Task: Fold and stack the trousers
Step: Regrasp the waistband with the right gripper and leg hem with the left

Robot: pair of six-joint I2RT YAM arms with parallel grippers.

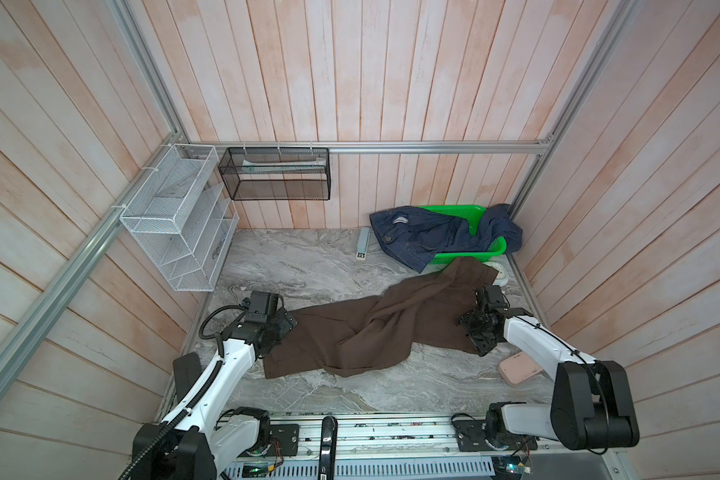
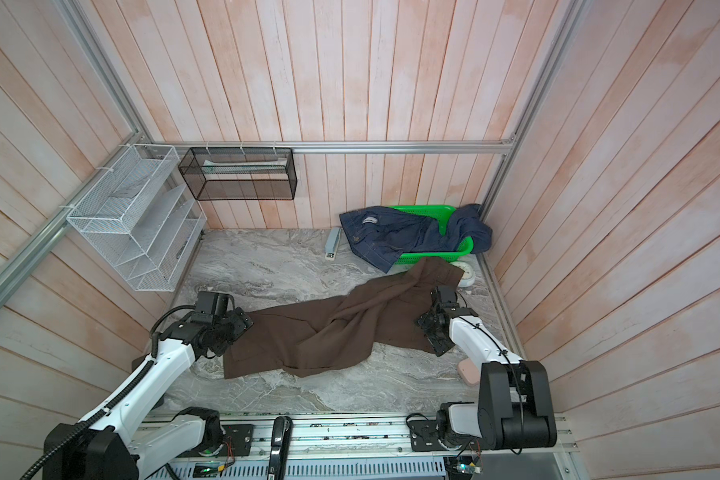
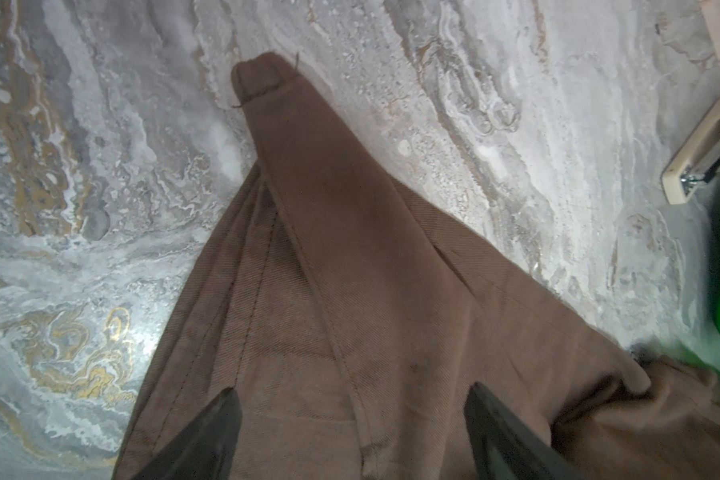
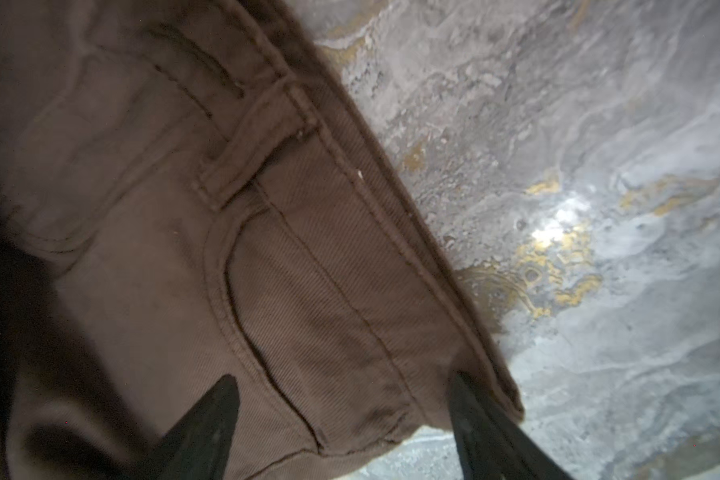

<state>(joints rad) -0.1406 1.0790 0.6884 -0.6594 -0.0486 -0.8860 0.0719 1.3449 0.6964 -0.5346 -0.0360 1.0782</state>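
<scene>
The left tool (image 3: 352, 392) is spread wide above a seamed stretch of the trousers (image 1: 350, 332) and grips nothing. The right tool (image 4: 344, 380) is also open, straddling the waistband corner by a pocket. The trousers lie rumpled on the desk (image 1: 308, 266), their long axis running from just beside the green basket (image 1: 458, 257) away toward the left tool, with one arm at each end.
</scene>
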